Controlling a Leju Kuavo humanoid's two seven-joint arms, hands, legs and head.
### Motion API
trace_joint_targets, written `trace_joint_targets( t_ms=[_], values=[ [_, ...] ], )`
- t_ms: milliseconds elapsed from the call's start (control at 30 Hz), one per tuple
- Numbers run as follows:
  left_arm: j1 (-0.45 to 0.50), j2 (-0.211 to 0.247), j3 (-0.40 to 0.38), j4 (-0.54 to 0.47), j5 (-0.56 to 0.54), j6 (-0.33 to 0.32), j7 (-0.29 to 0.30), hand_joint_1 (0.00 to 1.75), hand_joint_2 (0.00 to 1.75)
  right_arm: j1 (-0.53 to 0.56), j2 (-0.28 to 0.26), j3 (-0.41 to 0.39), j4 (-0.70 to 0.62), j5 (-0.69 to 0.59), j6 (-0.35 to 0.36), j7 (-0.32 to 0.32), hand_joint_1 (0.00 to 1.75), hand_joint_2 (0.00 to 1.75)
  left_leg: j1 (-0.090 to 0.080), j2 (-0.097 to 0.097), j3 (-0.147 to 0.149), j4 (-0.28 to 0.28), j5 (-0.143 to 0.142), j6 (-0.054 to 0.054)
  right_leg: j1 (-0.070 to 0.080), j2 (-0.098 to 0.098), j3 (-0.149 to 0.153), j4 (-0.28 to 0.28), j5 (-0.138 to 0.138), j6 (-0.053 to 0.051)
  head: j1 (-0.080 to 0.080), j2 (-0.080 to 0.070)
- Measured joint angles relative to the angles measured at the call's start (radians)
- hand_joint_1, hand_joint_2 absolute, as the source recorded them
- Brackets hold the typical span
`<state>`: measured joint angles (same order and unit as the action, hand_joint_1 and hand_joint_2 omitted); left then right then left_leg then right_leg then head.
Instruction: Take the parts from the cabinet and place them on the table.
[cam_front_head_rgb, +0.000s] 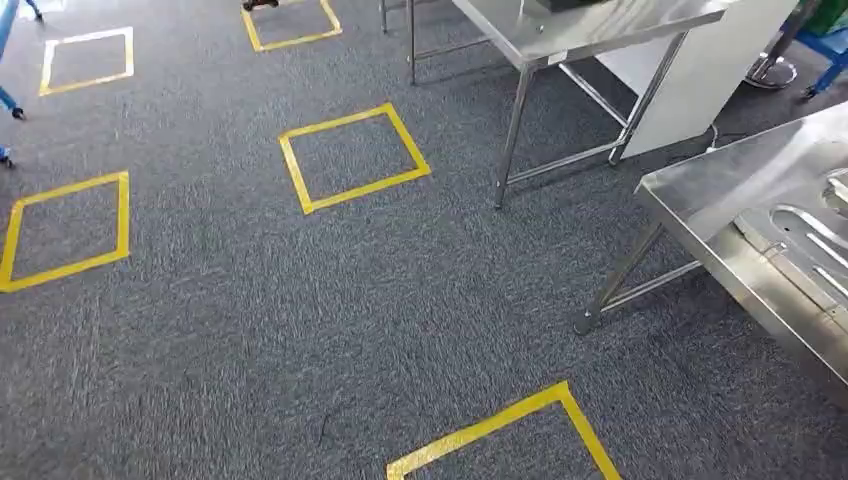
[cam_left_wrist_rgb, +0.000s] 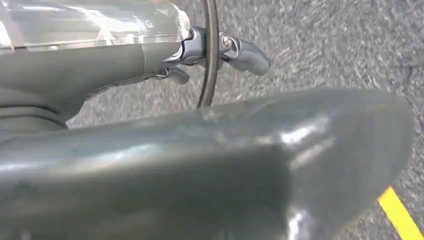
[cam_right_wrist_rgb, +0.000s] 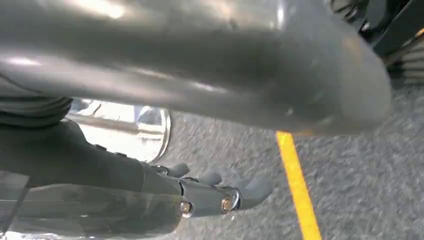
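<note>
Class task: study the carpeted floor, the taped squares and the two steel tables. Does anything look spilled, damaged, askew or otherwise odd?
Nothing stands out. The yellow taped squares lie flat and unbroken on the grey carpet, no spill shows, and both steel tables stand upright.

Table (cam_front_head_rgb: 700, 215) cut off at edge

- Head view looked down from high at the carpet (cam_front_head_rgb: 300, 330).
- Both wrist views sat close above that same carpet, beside yellow tape (cam_right_wrist_rgb: 297, 185).
</note>
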<state>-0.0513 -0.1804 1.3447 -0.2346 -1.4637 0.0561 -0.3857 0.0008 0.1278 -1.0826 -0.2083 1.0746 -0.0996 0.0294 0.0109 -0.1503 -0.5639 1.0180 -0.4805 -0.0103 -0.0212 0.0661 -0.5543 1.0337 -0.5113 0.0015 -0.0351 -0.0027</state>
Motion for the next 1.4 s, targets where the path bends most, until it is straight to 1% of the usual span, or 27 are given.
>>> trace_joint_targets(
  t_ms=[33,67,100,167,233,267,333,367,400,533,600,633,700,733,767,833,867,900,1033,1100,1133,1200,1233,1267,1333,1367,1400],
  values=[
    [0.0,0.001,0.0,0.0,0.0,0.0,0.0,0.0,0.0,-0.003,0.0,0.0,0.0,0.0,0.0,-0.001,0.0,0.0,0.001,0.001,0.002,0.008,-0.005,-0.003,-0.013,-0.018,0.007,-0.013,0.005,-0.009,0.0,0.0],
    [0.002,0.001,0.0,0.0,0.0,0.0,0.0,0.0,0.0,-0.001,-0.002,0.0,0.0,0.0,0.0,-0.001,0.0,0.0,-0.006,0.067,-0.007,0.032,-0.019,-0.007,-0.01,-0.03,0.015,-0.018,0.004,-0.014,0.0,0.0],
    [0.0,0.0,0.0,0.0,0.0,0.0,0.0,0.0,0.0,0.002,-0.003,0.0,0.0,0.002,0.003,-0.003,0.0,0.0,-0.006,0.107,-0.037,0.091,-0.053,-0.012,-0.008,-0.046,0.019,-0.019,0.002,-0.02,0.0,0.0],
    [-0.005,0.0,0.0,0.0,-0.001,-0.001,0.0,0.0,0.0,0.005,-0.012,0.0,0.0,0.004,0.008,-0.003,0.0,0.0,-0.001,0.134,-0.117,0.244,-0.12,-0.021,-0.002,-0.078,0.022,-0.018,-0.003,-0.025,0.0,0.0],
    [-0.003,0.0,0.0,0.0,-0.001,-0.001,0.0,0.0,0.0,0.003,-0.022,0.0,0.001,0.008,0.011,-0.003,0.0,0.0,0.001,0.141,-0.152,0.302,-0.119,-0.024,-0.001,-0.108,0.027,-0.018,-0.009,-0.025,-0.001,0.0],
    [-0.001,0.0,0.0,0.0,-0.001,-0.001,0.0,0.0,0.0,0.002,-0.024,0.0,0.002,0.01,0.012,-0.003,0.0,0.0,0.001,0.143,-0.134,0.263,-0.087,-0.024,-0.001,-0.121,0.031,-0.018,-0.013,-0.024,0.0,0.0],
    [0.001,0.0,0.0,0.0,0.0,-0.001,0.001,0.0,0.0,0.001,-0.025,0.0,0.002,0.011,0.012,-0.003,0.0,0.0,0.0,0.165,-0.047,0.097,0.001,-0.017,-0.001,-0.145,0.044,-0.018,-0.021,-0.019,-0.001,0.0],
    [0.0,0.0,0.0,0.0,0.0,-0.001,0.001,0.0,0.0,0.001,-0.025,0.0,0.002,0.012,0.012,-0.003,0.0,0.0,-0.005,0.217,-0.007,0.018,0.019,-0.008,0.001,-0.155,0.051,-0.018,-0.025,-0.015,0.0,0.0],
    [-0.004,0.0,0.0,0.0,0.0,-0.001,0.002,0.0,0.0,0.001,-0.025,0.0,0.002,0.012,0.014,-0.002,0.0,0.0,-0.017,0.223,-0.004,0.009,0.009,0.0,0.007,-0.166,0.052,-0.017,-0.031,-0.007,-0.001,0.0],
    [0.001,0.0,0.0,0.0,0.0,-0.001,0.002,0.0,0.0,-0.013,-0.025,0.0,0.002,0.014,0.021,-0.002,0.0,0.0,-0.017,0.177,-0.006,-0.009,0.019,0.025,0.01,-0.204,0.07,-0.032,-0.033,0.013,0.0,0.0],
    [0.004,-0.001,0.0,0.0,0.0,-0.001,0.005,0.0,0.0,-0.009,-0.024,0.0,0.002,0.014,0.022,0.0,0.0,0.0,-0.008,0.159,0.008,-0.025,0.031,0.036,0.0,-0.106,0.049,0.031,-0.078,0.014,0.0,0.0],
    [0.002,-0.001,0.0,0.0,-0.001,-0.003,0.004,0.0,0.0,-0.008,-0.02,0.0,0.002,0.015,0.024,0.001,0.0,0.0,-0.008,0.15,0.005,-0.025,0.033,0.041,-0.001,-0.083,0.009,0.108,-0.12,0.013,0.001,0.0],
    [0.0,0.0,0.0,0.0,0.0,-0.003,0.005,0.0,0.0,-0.004,-0.011,0.0,0.002,0.017,0.023,0.004,0.0,0.0,-0.011,0.125,0.004,-0.025,0.032,0.042,-0.001,-0.072,-0.069,0.252,-0.173,0.014,0.0,0.0],
    [-0.001,0.0,0.0,0.0,0.0,-0.003,0.005,0.0,0.0,-0.003,-0.01,0.0,0.002,0.018,0.023,0.004,0.0,0.0,-0.011,0.111,0.005,-0.023,0.032,0.043,-0.001,-0.071,-0.088,0.276,-0.167,0.014,0.0,0.0],
    [0.0,0.001,0.0,0.0,0.0,-0.003,0.005,0.0,0.0,-0.002,-0.008,0.0,0.002,0.018,0.023,0.004,0.0,0.0,-0.011,0.095,0.006,-0.022,0.031,0.042,-0.002,-0.07,-0.085,0.252,-0.135,0.014,0.0,0.0],
    [0.0,0.001,0.0,0.0,0.0,-0.003,0.005,0.0,0.0,-0.001,-0.006,0.0,0.002,0.018,0.023,0.004,0.0,0.0,-0.009,0.064,0.009,-0.014,0.027,0.036,-0.006,-0.055,-0.027,0.102,-0.033,0.014,0.0,0.0],
    [0.001,0.001,0.0,0.0,0.0,-0.004,0.005,0.0,0.0,0.0,-0.006,0.0,0.002,0.018,0.023,0.004,0.0,0.0,-0.008,0.051,0.005,-0.006,0.023,0.03,-0.012,-0.015,0.005,0.023,0.004,0.014,0.0,0.0],
    [-0.001,0.001,0.0,0.0,0.0,-0.004,0.006,0.0,0.0,0.0,-0.006,0.0,0.002,0.018,0.024,0.004,0.0,0.0,-0.013,0.043,-0.003,0.007,0.017,0.021,-0.008,0.021,0.006,0.006,-0.009,0.017,0.0,0.0],
    [0.004,0.002,0.0,0.0,0.0,-0.003,0.007,0.0,0.0,-0.007,-0.006,0.0,0.002,0.021,0.025,0.004,0.0,0.0,-0.003,0.004,-0.013,0.004,0.018,-0.006,-0.002,-0.028,0.013,-0.001,-0.002,-0.012,0.0,0.0],
    [0.004,0.001,0.0,0.0,0.0,-0.003,0.007,0.0,0.0,-0.003,-0.009,0.0,0.002,0.021,0.025,0.005,0.0,0.0,-0.006,0.097,-0.031,0.058,-0.017,-0.009,-0.003,-0.052,0.018,-0.009,0.0,-0.024,0.0,0.0],
    [0.002,0.0,0.0,0.0,0.0,-0.003,0.007,0.0,0.0,0.0,-0.012,0.0,0.002,0.021,0.025,0.005,0.0,0.0,-0.005,0.122,-0.066,0.127,-0.058,-0.013,0.0,-0.067,0.018,-0.009,-0.001,-0.029,0.0,0.0],
    [-0.002,0.0,0.0,0.0,0.0,-0.003,0.007,0.0,0.0,0.004,-0.02,0.0,0.002,0.022,0.025,0.005,0.0,0.0,-0.002,0.136,-0.142,0.281,-0.125,-0.02,0.005,-0.1,0.017,-0.008,-0.004,-0.033,0.0,0.0],
    [-0.001,0.0,0.0,0.0,0.0,-0.003,0.007,0.0,0.0,0.004,-0.024,0.0,0.002,0.023,0.026,0.005,0.0,0.0,-0.001,0.138,-0.159,0.314,-0.127,-0.022,0.006,-0.115,0.017,-0.008,-0.005,-0.033,0.0,0.0],
    [0.0,0.0,0.0,0.0,0.0,-0.003,0.007,0.0,0.0,0.003,-0.025,0.0,0.002,0.024,0.027,0.005,0.0,0.0,0.0,0.141,-0.152,0.3,-0.108,-0.022,0.006,-0.127,0.019,-0.008,-0.008,-0.032,0.0,0.0],
    [0.003,0.0,0.0,0.0,0.0,-0.003,0.007,0.0,0.0,0.001,-0.025,0.0,0.002,0.027,0.028,0.005,0.0,0.0,-0.001,0.155,-0.077,0.159,-0.029,-0.017,0.007,-0.153,0.028,-0.008,-0.014,-0.028,0.0,0.0],
    [0.003,0.0,0.0,0.0,0.0,-0.003,0.007,0.0,0.0,0.001,-0.025,0.0,0.002,0.028,0.028,0.005,0.0,0.0,-0.003,0.186,-0.025,0.067,0.008,-0.01,0.007,-0.165,0.034,-0.008,-0.018,-0.024,0.0,0.0],
    [0.0,0.0,0.0,0.0,0.0,-0.003,0.007,0.0,0.0,0.002,-0.025,0.0,0.002,0.029,0.029,0.005,0.0,0.0,-0.014,0.238,-0.002,0.013,0.0,-0.004,0.011,-0.178,0.039,-0.008,-0.024,-0.018,0.0,0.0]
  ],
)
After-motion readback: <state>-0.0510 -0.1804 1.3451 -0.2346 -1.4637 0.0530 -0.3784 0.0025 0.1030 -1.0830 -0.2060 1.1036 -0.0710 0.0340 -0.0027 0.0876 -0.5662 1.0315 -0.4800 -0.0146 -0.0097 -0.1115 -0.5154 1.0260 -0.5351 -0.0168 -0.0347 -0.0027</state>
